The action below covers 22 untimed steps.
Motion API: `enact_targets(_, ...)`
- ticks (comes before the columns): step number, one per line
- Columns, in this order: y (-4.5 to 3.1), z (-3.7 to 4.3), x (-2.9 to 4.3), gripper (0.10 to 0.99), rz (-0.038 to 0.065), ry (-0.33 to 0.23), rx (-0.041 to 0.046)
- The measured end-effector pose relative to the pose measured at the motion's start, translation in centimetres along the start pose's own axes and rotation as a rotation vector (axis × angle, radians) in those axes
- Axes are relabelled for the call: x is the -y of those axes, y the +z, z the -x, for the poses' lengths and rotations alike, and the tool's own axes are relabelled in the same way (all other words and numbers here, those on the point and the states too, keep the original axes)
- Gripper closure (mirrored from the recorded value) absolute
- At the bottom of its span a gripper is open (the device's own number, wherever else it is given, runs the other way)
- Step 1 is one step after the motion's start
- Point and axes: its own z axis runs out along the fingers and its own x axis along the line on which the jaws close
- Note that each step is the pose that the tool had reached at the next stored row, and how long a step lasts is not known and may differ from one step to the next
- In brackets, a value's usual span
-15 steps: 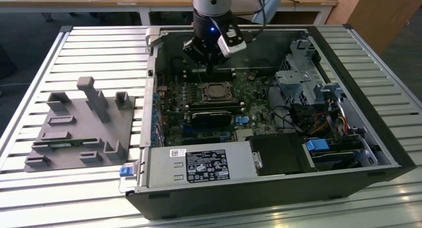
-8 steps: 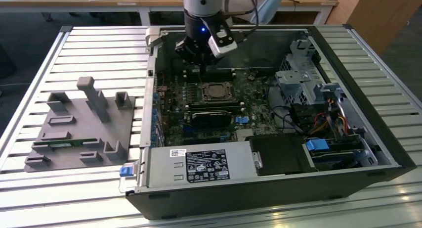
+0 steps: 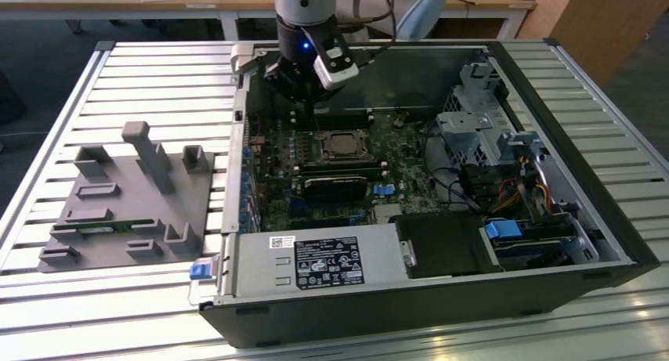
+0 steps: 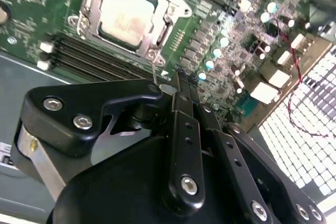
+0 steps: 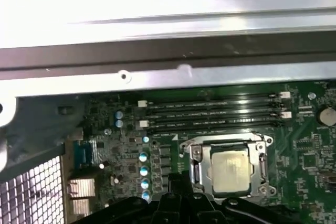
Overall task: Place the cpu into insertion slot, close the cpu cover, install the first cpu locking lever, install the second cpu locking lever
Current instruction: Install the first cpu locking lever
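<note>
Clearly, in the exterior view the gripper hangs inside the open computer case, low over the motherboard near a corner. The case walls hem the arm in there, while room lies open towards the case's middle, past the insertion slot.

In the second wrist view the fingers look pressed together with nothing seen between them. Their tips are just beside a thin locking lever at the corner of the cpu cover, which lies down over the seated cpu. A slip off so thin a wire could, I judge, rake the capacitors nearby.

In the first wrist view the memory slots crowd one side of the socket.
</note>
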Motion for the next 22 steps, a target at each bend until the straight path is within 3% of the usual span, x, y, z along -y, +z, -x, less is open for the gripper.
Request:
enact_targets(1,0.07,-0.14,-0.13,0.98,0.0,0.0,0.0)
enact_targets(3,0.43,-0.7,-1.24,0.98,0.0,-0.015,-0.0004)
enact_targets(6,0.44,-0.47,-1.33,0.98,0.0,-0.018,-0.0006)
enact_targets(13,0.54,1.22,-1.51,0.98,0.0,-0.019,-0.0007)
enact_targets(22,0.6,1.45,-1.53,0.98,0.0,-0.02,-0.0007)
